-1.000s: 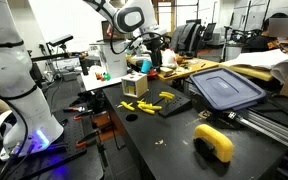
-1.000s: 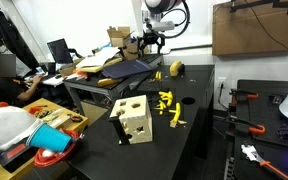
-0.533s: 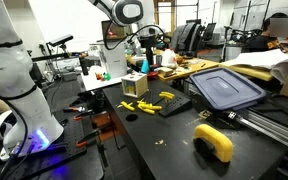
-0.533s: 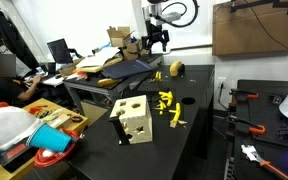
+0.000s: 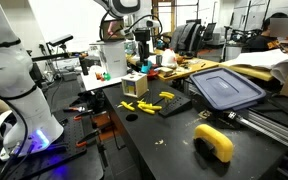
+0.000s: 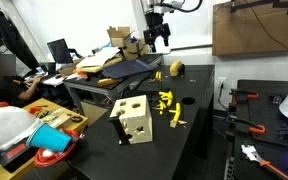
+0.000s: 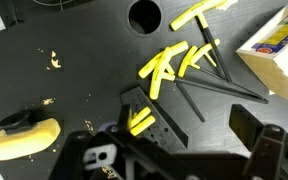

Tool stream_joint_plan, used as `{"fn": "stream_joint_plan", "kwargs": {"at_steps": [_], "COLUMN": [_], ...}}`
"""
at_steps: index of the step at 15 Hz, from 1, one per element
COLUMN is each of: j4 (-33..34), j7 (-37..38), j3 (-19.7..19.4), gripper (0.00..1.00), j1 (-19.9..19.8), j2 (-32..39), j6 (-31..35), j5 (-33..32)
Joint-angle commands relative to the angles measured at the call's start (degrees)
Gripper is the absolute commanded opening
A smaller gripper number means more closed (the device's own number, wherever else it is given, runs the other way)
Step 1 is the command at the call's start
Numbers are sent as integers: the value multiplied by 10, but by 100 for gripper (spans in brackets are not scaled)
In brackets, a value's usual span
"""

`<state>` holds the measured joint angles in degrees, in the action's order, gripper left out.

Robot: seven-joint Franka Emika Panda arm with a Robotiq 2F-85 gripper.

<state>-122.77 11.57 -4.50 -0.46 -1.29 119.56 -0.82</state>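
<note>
My gripper [image 5: 141, 50] hangs high above the black table, open and empty; it also shows in an exterior view [image 6: 160, 40]. In the wrist view its dark fingers [image 7: 179, 150] frame the table far below. Under it lie several yellow sticks [image 7: 169, 65] and a black perforated block [image 7: 149, 118] with yellow pieces on it. The sticks show in both exterior views [image 5: 162, 96] [image 6: 167, 100]. A wooden box with holes [image 5: 135, 85] [image 6: 132, 118] stands beside them, its corner in the wrist view [image 7: 279, 55].
A yellow rounded object [image 5: 214, 142] [image 6: 177, 68] [image 7: 24, 135] lies near the table edge. A dark blue bin lid [image 5: 226, 88] lies beside the table. A round hole [image 7: 142, 15] is in the tabletop. Cluttered desks, chairs and cardboard surround the table.
The gripper has risen and drawn back from the table, still empty. The things on the table have not moved.
</note>
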Motion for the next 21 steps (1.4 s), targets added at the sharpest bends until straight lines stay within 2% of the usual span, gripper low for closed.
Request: {"fn": "stream_joint_plan", "kwargs": {"at_steps": [1, 6, 13, 21], "j4": [17, 40, 45, 43], "j7": [-19, -46, -70, -57], "j3": [12, 19, 19, 19], "gripper": [100, 100, 100, 100], "j1": [-6, -6, -8, -11], "j2": [-35, -74, -115, -102], "j6": [-54, -87, -86, -68], "j5": [-11, -25, -23, -13]}}
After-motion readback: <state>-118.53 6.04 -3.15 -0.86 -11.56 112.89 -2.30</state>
